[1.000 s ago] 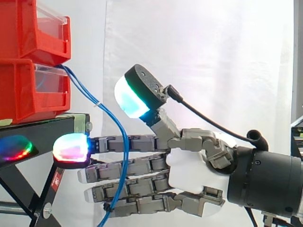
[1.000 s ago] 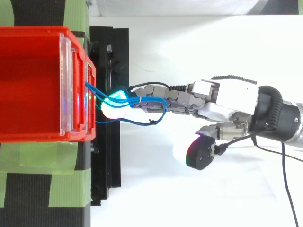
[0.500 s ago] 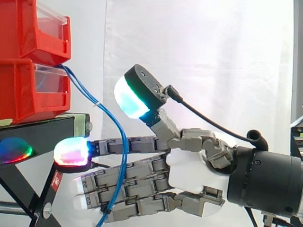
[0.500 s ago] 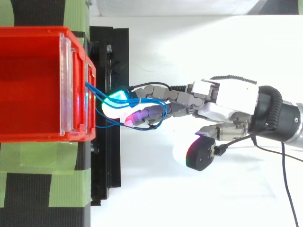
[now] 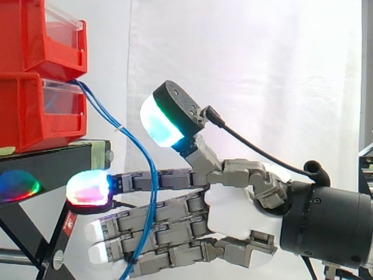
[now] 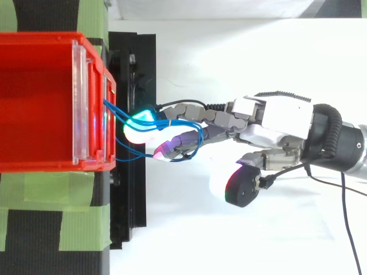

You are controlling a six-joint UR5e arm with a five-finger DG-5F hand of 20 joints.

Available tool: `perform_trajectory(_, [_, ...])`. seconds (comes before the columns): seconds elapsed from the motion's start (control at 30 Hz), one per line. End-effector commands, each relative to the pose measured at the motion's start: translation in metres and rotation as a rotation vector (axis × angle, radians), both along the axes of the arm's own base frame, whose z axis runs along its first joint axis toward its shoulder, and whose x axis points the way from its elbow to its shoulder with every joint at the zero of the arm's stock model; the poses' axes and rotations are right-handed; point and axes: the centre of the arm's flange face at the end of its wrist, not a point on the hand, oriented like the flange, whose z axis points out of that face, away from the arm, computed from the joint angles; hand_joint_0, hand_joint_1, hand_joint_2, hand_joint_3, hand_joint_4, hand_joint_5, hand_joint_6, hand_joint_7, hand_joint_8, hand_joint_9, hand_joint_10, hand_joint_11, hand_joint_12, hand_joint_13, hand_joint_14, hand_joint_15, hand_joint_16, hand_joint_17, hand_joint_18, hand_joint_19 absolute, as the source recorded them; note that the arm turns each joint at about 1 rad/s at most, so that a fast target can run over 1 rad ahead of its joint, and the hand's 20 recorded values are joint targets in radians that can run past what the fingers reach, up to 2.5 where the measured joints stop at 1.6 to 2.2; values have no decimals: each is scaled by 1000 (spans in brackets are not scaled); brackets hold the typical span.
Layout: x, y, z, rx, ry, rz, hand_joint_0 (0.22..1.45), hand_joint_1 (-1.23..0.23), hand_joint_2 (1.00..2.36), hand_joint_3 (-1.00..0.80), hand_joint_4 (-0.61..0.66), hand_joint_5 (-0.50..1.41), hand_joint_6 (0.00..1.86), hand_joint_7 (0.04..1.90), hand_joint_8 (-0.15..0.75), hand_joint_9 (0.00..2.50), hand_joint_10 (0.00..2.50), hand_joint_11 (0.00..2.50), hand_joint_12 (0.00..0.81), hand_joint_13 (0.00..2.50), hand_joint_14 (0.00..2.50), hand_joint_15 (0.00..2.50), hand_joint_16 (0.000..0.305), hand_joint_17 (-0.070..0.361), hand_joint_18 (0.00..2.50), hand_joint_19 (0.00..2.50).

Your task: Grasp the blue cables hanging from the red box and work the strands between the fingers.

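Note:
Thin blue cables (image 5: 131, 137) come out of the lower red box (image 5: 35, 111) and hang down across my hand (image 5: 233, 210). My fingers are straight and point left toward the box, the top one ending in a glowing pad (image 5: 87, 188) just under the stand's edge. The strands cross the front of the fingers and drop below them. The thumb (image 5: 160, 122) stands raised, well off the strands. From above, the cables (image 6: 183, 121) loop around a magenta-tipped finger (image 6: 163, 150) that is swung aside from the green-tipped one (image 6: 140, 117). The hand (image 6: 275, 123) is open.
A second red bin (image 5: 41, 35) is stacked on the lower one. Both rest on a black stand (image 5: 52, 163) with slanted legs. Green tape (image 6: 51, 200) covers the stand top beside the red box (image 6: 34, 103). A white curtain hangs behind.
The lower fingers have dropped and swung sideways away from the top finger, pulling the blue loop out with them. The thumb and arm have stayed put.

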Motion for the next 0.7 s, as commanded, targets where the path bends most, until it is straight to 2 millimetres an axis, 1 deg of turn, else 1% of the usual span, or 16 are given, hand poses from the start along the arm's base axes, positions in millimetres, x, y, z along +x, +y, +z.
perform_trajectory(0.0, [0,0,0,1,1,0,633,-538,1000,-1000,226,-261,5,638,427,559,10,416,504,577,16,476,70,159,488,240])
perform_trajectory(0.07, [0,0,0,1,1,0,637,-539,1000,-1000,233,-253,5,646,444,608,11,474,504,637,16,509,70,157,551,287])
perform_trajectory(0.27, [0,0,0,0,2,0,649,-540,1000,-1000,247,-231,6,650,457,662,14,529,498,721,15,561,69,155,665,354])
perform_trajectory(0.6, [0,0,-1,-1,2,0,655,-541,1000,-1000,254,-213,5,655,463,739,16,640,494,811,19,648,68,152,735,422])
perform_trajectory(0.67, [0,0,0,0,-1,0,655,-541,1000,-1000,255,-210,6,654,465,761,17,693,498,850,20,686,67,151,760,456])
